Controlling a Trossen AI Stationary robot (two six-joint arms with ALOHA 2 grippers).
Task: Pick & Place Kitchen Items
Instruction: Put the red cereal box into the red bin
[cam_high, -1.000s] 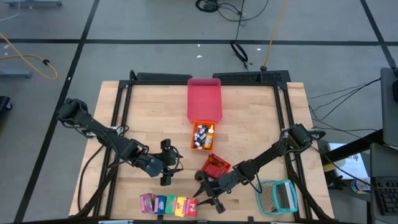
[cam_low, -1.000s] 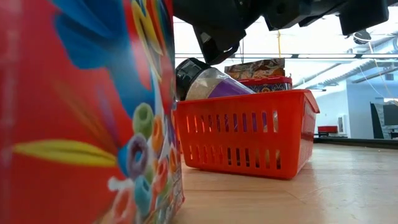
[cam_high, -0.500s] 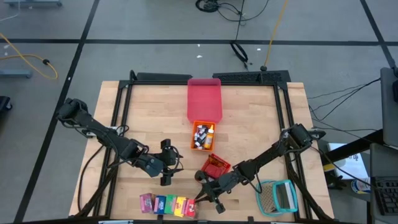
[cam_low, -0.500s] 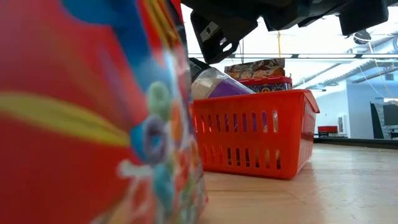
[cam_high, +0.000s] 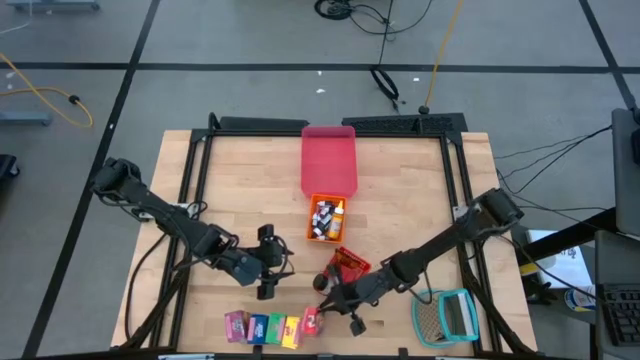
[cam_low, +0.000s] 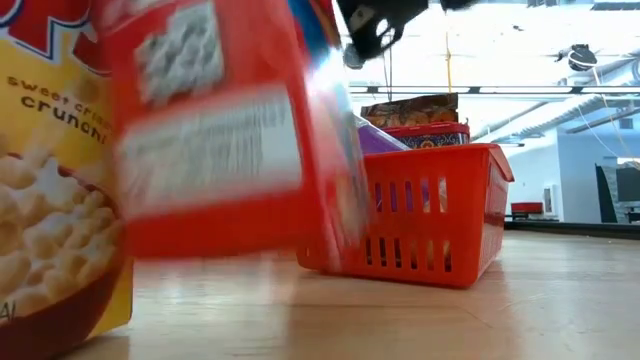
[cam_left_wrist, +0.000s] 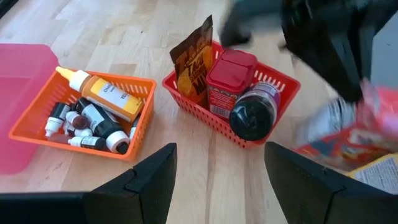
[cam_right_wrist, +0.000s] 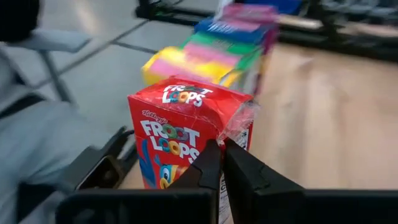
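High view: the right gripper (cam_high: 330, 308) sits at the near end of the carton row (cam_high: 262, 327), closed on the red carton (cam_high: 312, 320). The left gripper (cam_high: 270, 262) waits nearby, fingers apart and empty.

Low view: the red carton (cam_low: 215, 130) is blurred, its print unreadable; the yellow carton (cam_low: 55, 200) beside it reads "sweet" and "crunch". The red basket (cam_low: 425, 215) stands behind.

Left wrist view: the red container (cam_left_wrist: 229, 79) and dark-lidded jar (cam_left_wrist: 254, 115) sit in the red basket; tiny bottles (cam_left_wrist: 87, 121) fill the orange basket (cam_left_wrist: 43, 106).

Right wrist view: fingers pinch the carton's wrapper, probably plastic; it reads "Kellogg's FROOT LOOPS".
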